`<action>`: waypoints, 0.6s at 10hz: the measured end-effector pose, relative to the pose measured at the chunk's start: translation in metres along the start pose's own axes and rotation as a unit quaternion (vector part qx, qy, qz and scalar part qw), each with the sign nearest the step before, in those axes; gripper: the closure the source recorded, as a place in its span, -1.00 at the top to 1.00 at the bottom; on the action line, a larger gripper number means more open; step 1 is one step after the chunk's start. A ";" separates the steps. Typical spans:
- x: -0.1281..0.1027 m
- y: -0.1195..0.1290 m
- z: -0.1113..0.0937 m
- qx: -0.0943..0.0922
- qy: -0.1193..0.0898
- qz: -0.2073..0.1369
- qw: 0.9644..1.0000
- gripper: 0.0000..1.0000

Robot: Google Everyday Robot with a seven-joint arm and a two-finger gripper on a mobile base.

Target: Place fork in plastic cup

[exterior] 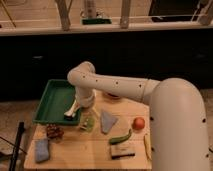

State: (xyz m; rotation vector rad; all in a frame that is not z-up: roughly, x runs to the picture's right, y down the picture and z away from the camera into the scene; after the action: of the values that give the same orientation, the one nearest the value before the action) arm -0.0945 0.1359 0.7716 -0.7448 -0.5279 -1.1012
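The slim white thing with a dark lower end is my gripper's left finger. It hangs in the air over the right edge of the green tray (52,100). My gripper (83,103) hangs open at the tip of the white arm that reaches in from the lower right. Where the fork is I cannot tell. The plastic cup (88,122), small and pale greenish-yellow, stands on the wooden table (80,147) just below the gripper.
Also on the table are a grey folded cloth (107,120), an orange-red fruit (138,123), a green vegetable (121,138), a sponge-like block (123,150), a yellow item (147,145), a brown snack (53,131) and a blue-grey cloth (42,150). A dark counter runs behind.
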 end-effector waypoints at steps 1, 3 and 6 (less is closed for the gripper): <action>0.000 0.000 0.000 0.000 0.000 0.000 1.000 0.60; 0.000 0.000 0.000 0.000 0.000 0.000 1.000 0.60; 0.000 0.000 0.000 0.000 0.000 0.000 1.000 0.60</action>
State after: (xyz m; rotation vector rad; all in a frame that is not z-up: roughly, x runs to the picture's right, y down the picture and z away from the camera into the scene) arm -0.0944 0.1360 0.7716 -0.7453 -0.5276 -1.1014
